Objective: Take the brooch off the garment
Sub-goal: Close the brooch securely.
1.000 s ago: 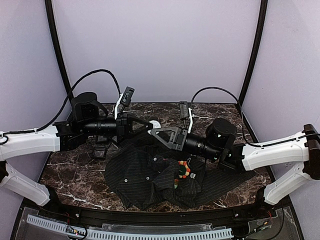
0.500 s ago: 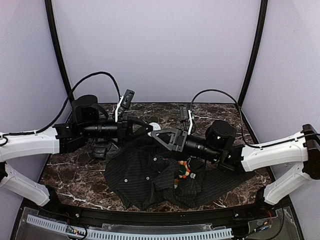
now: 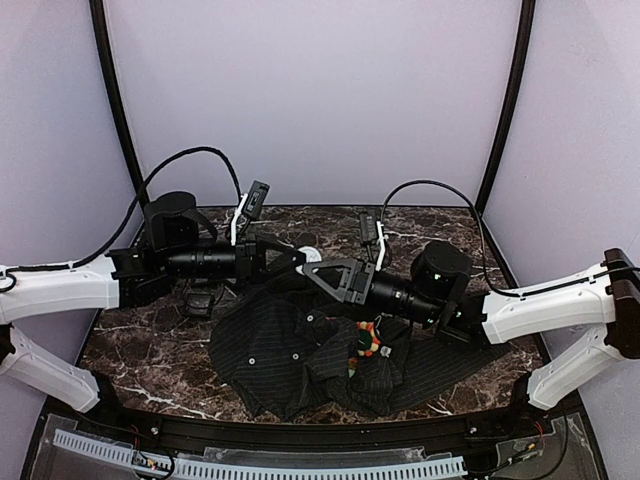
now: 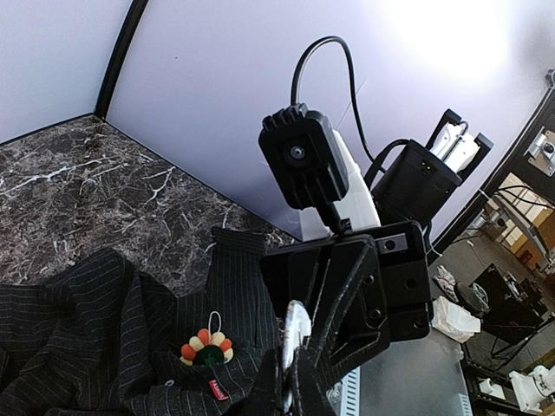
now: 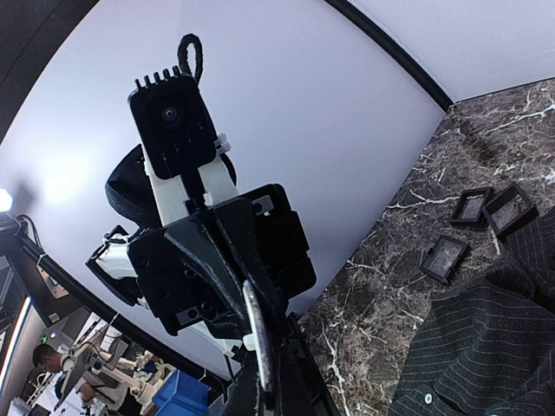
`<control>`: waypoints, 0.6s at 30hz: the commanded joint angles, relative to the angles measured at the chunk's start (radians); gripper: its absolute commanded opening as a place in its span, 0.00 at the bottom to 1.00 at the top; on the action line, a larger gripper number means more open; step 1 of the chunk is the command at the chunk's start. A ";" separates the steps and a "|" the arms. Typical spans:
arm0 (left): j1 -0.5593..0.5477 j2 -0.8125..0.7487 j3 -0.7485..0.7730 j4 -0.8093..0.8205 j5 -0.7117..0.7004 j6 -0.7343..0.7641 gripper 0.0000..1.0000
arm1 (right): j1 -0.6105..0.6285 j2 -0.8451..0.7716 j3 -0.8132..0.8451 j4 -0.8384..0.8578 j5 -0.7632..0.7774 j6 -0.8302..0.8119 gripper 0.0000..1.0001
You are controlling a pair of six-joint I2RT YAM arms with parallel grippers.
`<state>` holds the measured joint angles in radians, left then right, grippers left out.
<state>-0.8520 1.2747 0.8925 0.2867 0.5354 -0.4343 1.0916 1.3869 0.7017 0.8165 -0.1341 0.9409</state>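
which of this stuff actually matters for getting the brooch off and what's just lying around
Job:
flower brooch
black pinstriped shirt it sits on
left gripper and right gripper, both shut on a small white disc between their tips

Lying about:
small square black boxes, three
marble table
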 commanded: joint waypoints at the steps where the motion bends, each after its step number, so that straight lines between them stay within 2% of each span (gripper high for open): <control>1: 0.068 -0.129 -0.022 0.035 -0.092 0.014 0.01 | -0.079 -0.024 -0.054 -0.062 0.179 0.035 0.00; 18: 0.106 -0.154 -0.051 0.058 -0.150 -0.029 0.01 | -0.079 -0.017 -0.047 -0.073 0.172 0.040 0.03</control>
<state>-0.8490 1.2434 0.8574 0.2989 0.5091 -0.4816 1.0912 1.3884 0.7029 0.8074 -0.1230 0.9554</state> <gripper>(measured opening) 0.009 0.033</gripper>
